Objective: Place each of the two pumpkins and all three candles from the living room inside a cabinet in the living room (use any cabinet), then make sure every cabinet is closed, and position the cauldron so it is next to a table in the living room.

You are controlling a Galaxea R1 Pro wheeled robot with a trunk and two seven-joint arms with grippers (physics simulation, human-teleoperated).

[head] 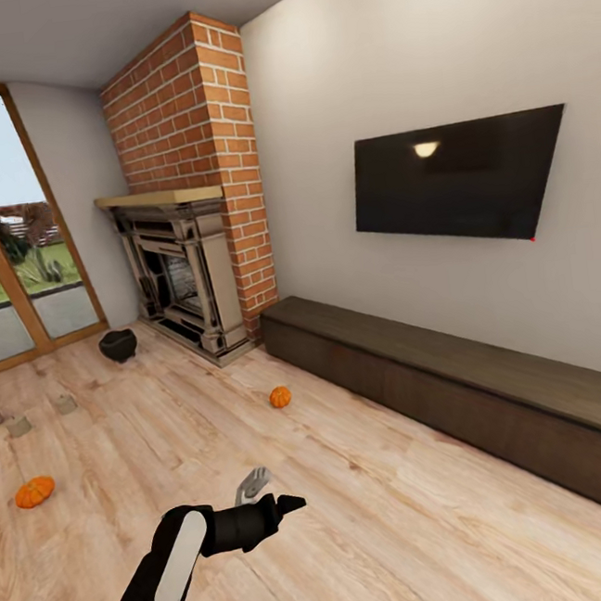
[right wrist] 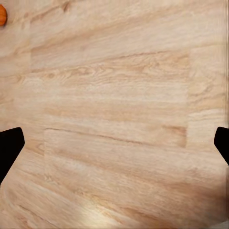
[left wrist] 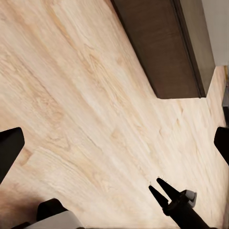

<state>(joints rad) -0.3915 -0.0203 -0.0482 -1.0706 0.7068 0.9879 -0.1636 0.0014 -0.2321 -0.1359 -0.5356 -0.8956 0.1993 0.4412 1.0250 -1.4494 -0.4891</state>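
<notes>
two pumpkins (head: 280, 396) (head: 34, 491) on wood floor, cauldron (head: 117, 345) by fireplace, closed cabinet (head: 460, 385), both claws (left wrist: 114, 143) (right wrist: 114, 143) spread

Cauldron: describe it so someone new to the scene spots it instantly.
Find the red brick chimney with its fireplace on the far wall. On the wooden floor just left of the hearth sits the round black pot-bellied cauldron. It is the only black item there; the nearby tan candles and orange pumpkins are smaller.

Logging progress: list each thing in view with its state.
Cabinet: closed.
Larger pumpkin: on floor.
Smaller pumpkin: on floor.
Candles: three, upright on floor.
Cauldron: upright, by the fireplace.
Left gripper: open, empty.
Right gripper: open, empty.
</notes>
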